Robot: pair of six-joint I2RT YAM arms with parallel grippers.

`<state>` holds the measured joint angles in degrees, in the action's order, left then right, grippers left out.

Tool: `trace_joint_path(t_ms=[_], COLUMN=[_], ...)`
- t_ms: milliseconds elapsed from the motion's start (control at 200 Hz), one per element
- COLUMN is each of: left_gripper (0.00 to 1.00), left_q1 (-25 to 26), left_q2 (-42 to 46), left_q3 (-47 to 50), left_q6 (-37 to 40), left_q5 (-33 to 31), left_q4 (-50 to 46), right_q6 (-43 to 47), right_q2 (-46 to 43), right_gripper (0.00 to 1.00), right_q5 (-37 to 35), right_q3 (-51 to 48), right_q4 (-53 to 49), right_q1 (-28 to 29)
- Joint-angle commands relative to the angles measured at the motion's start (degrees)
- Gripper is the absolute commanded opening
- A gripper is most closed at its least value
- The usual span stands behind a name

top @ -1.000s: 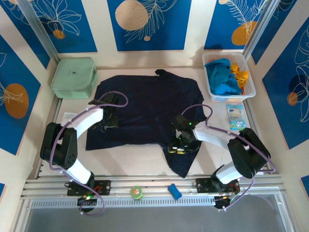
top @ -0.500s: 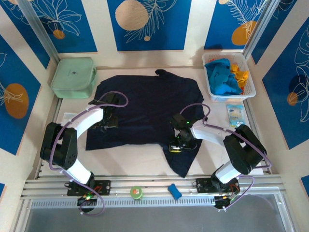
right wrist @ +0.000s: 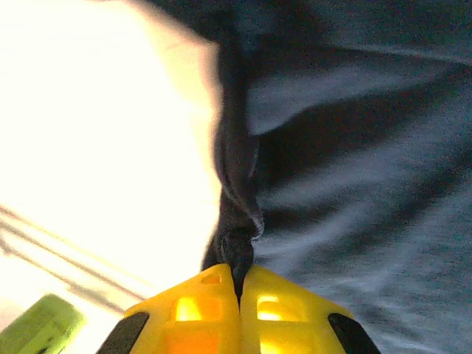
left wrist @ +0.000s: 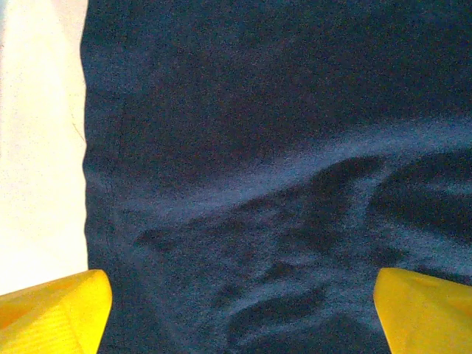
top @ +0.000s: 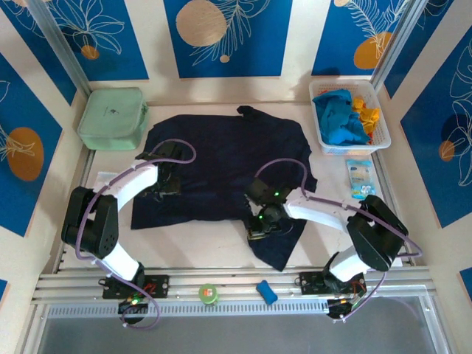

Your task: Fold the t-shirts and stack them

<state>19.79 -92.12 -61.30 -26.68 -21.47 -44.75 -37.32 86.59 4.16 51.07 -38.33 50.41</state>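
A large dark navy cloth t-shirt (top: 221,158) lies spread across the middle of the table (top: 199,247), with its lower hem towards the left and a sleeve towards the near edge. The right gripper (top: 259,230) is at that sleeve, and its yellow jaws are clenched on a twisted pinch of the navy cloth (right wrist: 236,243). The left gripper (top: 165,188) sits over the shirt's left edge with its jaws released wide; it seems to hover, though contact is hard to judge. A bright turquoise-blue shirt (top: 338,118) and an orange-yellow shirt (top: 366,114) are bundled in the white plastic mesh basket (top: 383,144) at the far right corner. A pale mint-green plastic box (top: 112,118) occupies the far left corner.
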Motion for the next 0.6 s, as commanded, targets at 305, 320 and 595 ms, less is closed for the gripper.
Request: trace_joint_path(t_ms=[305,320,595], left_gripper=[0.92,0.92,0.87], left_q1=[0.96,0.97,0.98], left_q2=[-1.04,-1.12,-3.40], left_q3=[-0.57,-0.58,1.65], left_q6=[-0.81,-0.83,-4.48], left_q5=[-0.23,-0.22,-2.02], left_q4=[-0.75,-0.77,-0.77], right_q6=[3.66,3.59,1.75], right_q2=[4.34,3.65,-5.73], right_gripper=[0.48,0.48,0.30], right_q5=[2.03,1.81,-4.24], right_q3=[5.63,5.56,1.31], right_q4=[-4.76,-5.21,-6.54], right_q1=[3.23,2.61,-17.81])
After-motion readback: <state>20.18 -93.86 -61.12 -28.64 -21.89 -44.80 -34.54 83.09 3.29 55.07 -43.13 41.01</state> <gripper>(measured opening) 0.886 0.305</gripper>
